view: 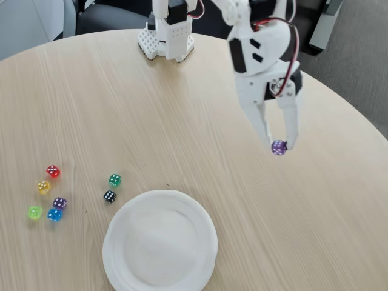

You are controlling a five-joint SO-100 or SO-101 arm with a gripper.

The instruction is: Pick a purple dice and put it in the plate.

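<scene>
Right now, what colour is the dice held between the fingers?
Translucent purple with white pips; the purple dice shows best in the fixed view, pinched at the fingertips.

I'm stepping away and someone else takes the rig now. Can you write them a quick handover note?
Gripper: shut on the purple dice, to the right of the table's middle in the fixed view.
Plate: at the near edge, nothing in it.
Second purple die sits with the other dice left of the plate.
Done: the pick. Left: carry the dice over the plate and release.
</scene>
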